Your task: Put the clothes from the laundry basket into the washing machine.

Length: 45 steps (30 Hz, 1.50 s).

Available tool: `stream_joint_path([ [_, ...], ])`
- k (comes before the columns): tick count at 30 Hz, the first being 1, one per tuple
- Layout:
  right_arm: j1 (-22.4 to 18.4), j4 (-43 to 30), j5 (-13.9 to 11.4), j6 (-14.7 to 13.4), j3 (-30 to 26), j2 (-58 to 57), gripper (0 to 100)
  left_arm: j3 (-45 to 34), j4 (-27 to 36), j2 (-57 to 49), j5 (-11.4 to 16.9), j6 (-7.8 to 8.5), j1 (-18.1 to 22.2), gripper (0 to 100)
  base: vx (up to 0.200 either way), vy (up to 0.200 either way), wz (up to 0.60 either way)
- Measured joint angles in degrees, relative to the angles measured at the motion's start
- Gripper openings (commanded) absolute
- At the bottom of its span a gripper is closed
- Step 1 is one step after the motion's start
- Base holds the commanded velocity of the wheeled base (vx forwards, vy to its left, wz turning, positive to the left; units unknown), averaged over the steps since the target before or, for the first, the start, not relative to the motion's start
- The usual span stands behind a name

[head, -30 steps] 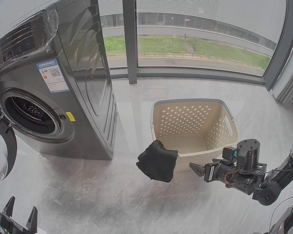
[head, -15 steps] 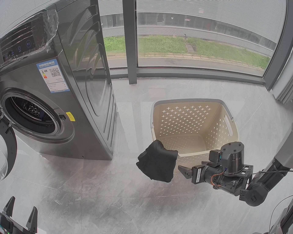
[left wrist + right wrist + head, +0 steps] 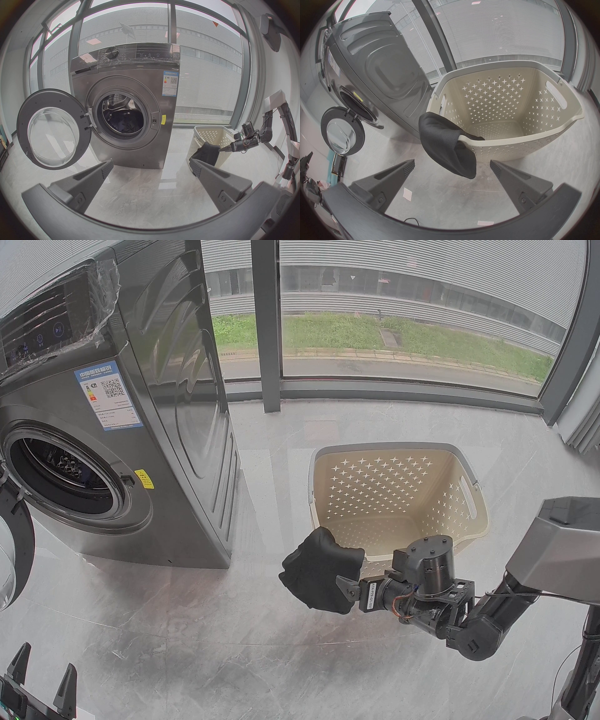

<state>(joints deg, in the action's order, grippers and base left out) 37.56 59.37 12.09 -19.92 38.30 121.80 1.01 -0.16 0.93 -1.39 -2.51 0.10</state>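
On floor at left, we see washing machine (image 3: 125, 427), its door (image 3: 53, 128) swung open and cut off at head view's edge. Dark laundry (image 3: 123, 120) dim inside drum, hard to make out. Right of machine, cream laundry basket (image 3: 400, 449). Black garment (image 3: 322, 577) draped over basket's near corner toward machine, mostly hanging outside. Right hand (image 3: 344, 587) low, angled down, pointing at garment, fingers spread wide; contact we cannot judge. Left hand (image 3: 42, 671) low at near left, fingers spread apart.
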Motion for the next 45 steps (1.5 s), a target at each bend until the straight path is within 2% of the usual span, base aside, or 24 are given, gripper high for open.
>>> stream_joint_path([
  [21, 0.69, 5.85, 0.11, -0.11, 9.81, 9.9, 100, 0.0, 0.02, 0.0, 0.0, -0.09, 0.0, 100, 0.0, 0.0, 0.0],
  [22, 0.69, 5.91, 0.11, -0.11, 9.98, 10.14, 0, 0.0, 0.0, 0.0, 0.0, -0.09, 0.0, 100, 0.0, 0.0, 0.0],
  [38, 2.55, 9.12, 0.13, -0.3, 8.91, 10.68, 0, 0.0, 0.0, 0.0, 0.0, -0.17, -0.05, 100, 0.0, 0.0, 0.0],
  [45, 2.66, 10.48, 0.06, -0.06, 5.57, 6.64, 0, 0.0, 0.0, 0.0, 0.0, -0.24, 0.0, 100, 0.0, 0.0, 0.0],
])
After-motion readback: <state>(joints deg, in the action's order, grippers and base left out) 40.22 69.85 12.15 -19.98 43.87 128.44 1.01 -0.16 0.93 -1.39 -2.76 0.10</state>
